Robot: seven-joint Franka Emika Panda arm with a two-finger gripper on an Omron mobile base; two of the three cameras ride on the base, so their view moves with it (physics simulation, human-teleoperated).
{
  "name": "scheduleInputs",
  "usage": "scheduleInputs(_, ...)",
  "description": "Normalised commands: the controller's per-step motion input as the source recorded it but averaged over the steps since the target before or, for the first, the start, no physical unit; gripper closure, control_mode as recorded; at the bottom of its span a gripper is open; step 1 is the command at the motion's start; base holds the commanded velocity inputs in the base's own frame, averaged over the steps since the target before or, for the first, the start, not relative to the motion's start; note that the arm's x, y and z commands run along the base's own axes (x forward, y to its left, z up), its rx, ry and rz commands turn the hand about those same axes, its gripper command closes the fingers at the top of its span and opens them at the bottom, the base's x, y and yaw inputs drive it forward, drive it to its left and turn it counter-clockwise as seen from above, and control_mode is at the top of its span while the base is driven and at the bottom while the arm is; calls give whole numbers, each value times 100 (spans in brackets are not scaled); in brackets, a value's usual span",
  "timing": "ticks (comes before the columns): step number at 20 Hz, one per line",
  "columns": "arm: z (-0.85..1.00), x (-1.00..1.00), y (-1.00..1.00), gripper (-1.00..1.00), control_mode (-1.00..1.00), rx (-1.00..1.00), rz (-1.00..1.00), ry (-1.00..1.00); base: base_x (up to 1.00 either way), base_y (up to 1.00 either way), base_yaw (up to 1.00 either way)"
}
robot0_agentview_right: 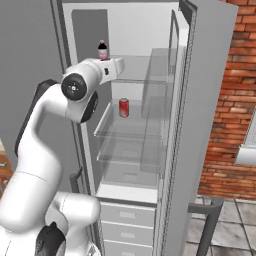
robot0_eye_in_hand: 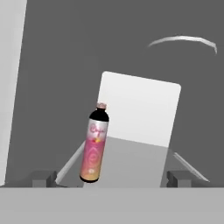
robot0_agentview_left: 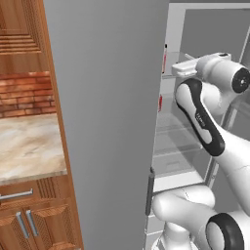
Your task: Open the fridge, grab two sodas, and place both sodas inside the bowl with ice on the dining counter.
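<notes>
Reaching into the open fridge (robot0_agentview_right: 150, 30) with jaws apart, the gripper (robot0_eye_in_hand: 112, 180) faces a bottle (robot0_eye_in_hand: 94, 144) on the top shelf, while the light, rigid, slick can (robot0_agentview_right: 123, 107) near the left edge of the shelf below wants a mid-body grasp.

Interior of the fridge (robot0_eye_in_hand: 52, 65), seen along the end effector (robot0_eye_in_hand: 111, 178). Its two dark fingertips (robot0_eye_in_hand: 43, 178) stand wide apart at the lower left and lower right, with nothing between them. A bottle (robot0_eye_in_hand: 95, 144) with a dark upper part, a small pale cap and a pink-to-orange label stands on a clear glass shelf (robot0_eye_in_hand: 135, 162), close to the shelf's near left corner and leaning slightly to the right at the top. Behind it, at the shelf's far edge, a pale rectangular panel (robot0_eye_in_hand: 140, 109) rises against the grey back wall. A thin, pale curved streak (robot0_eye_in_hand: 183, 41) crosses the upper right.
</notes>
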Motion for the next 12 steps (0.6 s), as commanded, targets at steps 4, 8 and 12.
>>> scheduleInputs(4, 0, 14, -3, -100, -100, 1, 23, 0, 0, 0, 0)
scheduleInputs(8, 0, 11, -1, -100, -100, 1, 23, 0, 0, 0, 0)
scheduleInputs(12, 0, 7, -9, -100, -100, 1, 6, 0, 0, 0, 0)
